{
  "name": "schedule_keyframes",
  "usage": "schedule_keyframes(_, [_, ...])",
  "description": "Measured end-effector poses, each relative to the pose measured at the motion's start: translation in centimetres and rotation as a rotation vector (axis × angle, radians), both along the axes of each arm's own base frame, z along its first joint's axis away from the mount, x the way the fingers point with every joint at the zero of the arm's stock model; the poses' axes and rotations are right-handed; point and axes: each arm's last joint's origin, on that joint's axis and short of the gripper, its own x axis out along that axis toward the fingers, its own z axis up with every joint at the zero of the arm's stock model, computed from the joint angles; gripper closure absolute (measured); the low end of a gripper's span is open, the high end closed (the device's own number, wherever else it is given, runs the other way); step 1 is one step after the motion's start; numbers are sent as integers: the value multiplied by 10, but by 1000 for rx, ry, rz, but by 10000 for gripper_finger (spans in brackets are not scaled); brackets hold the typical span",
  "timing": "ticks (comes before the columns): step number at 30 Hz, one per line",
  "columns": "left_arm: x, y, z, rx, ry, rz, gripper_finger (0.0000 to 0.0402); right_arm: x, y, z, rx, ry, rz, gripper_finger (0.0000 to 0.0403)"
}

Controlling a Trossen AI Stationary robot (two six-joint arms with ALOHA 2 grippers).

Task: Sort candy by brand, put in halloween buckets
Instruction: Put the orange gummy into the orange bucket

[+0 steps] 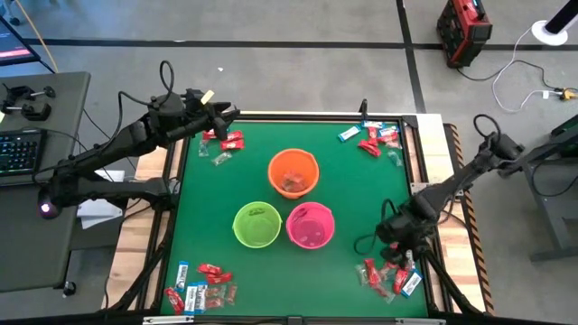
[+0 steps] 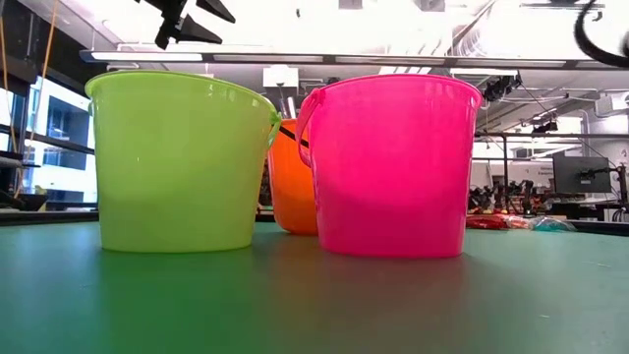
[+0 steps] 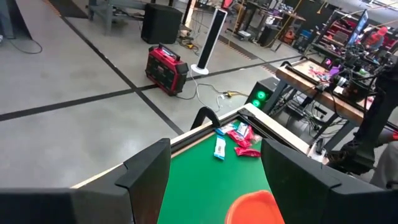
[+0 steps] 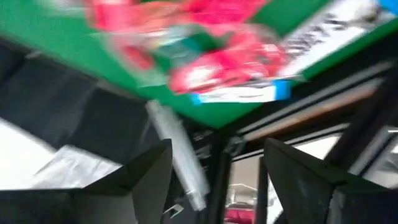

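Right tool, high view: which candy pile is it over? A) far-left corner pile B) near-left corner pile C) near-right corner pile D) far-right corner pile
C: in the high view the right tool sits just above the candy pile at the near-right corner of the green mat, and its wrist view shows red and blue-and-white wrappers close ahead between open fingers that hold nothing.

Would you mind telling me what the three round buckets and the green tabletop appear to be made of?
The lime green bucket, hot pink bucket and orange bucket look like thin moulded plastic: glossy, slightly translucent, with light glowing through the walls and rolled rims. The green tabletop looks like a matte mat or felt-like covering, showing only soft, dull reflections of the buckets; which exactly is unclear.
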Motion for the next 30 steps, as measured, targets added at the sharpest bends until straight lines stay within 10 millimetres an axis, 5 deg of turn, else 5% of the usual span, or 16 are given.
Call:
schedule_keyframes(17, [0, 0, 0, -1, -1, 0, 161, -5, 8, -45, -136, 48, 9, 161])
schedule_keyframes(25, [0, 0, 0, 0, -1, 6, 161, -1, 11, -60, -143, 59, 97, 238])
schedule_keyframes(30, [0, 0, 0, 1, 0, 7, 161, 3, 14, -51, -134, 11, 134, 341])
